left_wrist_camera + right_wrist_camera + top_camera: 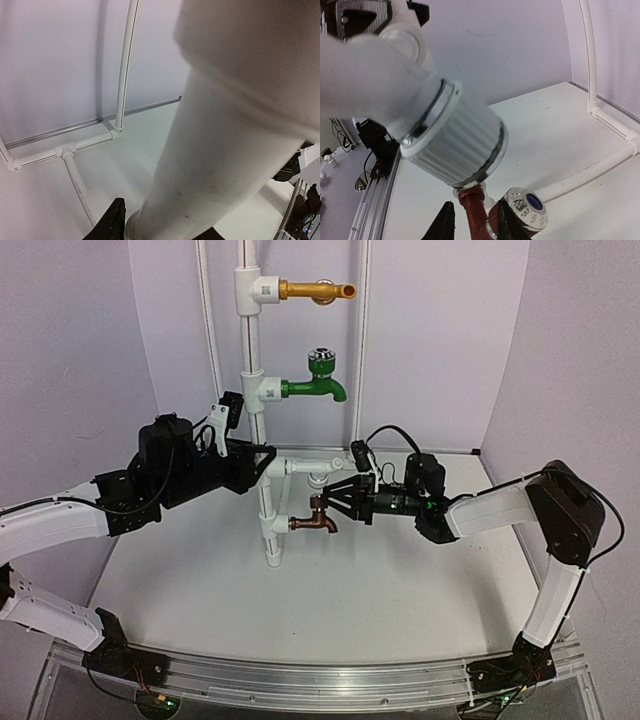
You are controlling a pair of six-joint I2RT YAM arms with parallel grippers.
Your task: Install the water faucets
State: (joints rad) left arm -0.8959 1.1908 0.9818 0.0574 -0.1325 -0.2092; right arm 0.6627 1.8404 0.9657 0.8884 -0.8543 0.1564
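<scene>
- copper faucet [314, 522] sits at the lowest fitting [276, 525] of the white pipe stand [256, 390], spout pointing down, low over the counter [330, 590].
- right hand [340, 502] reaches in from the right, fingers [446, 225] either side of the copper body w/ a little gap showing; silver knob [525, 207] just beside them.
- left hand [262, 460] is clamped on the upright pipe, above the copper faucet.
- green faucet [312, 388] & gold faucet [315, 289] sit in the higher fittings.

Even, bright, diffuse light; soft shadows on the walls. In both wrist views the close white pipe [225, 150] blurs.
</scene>
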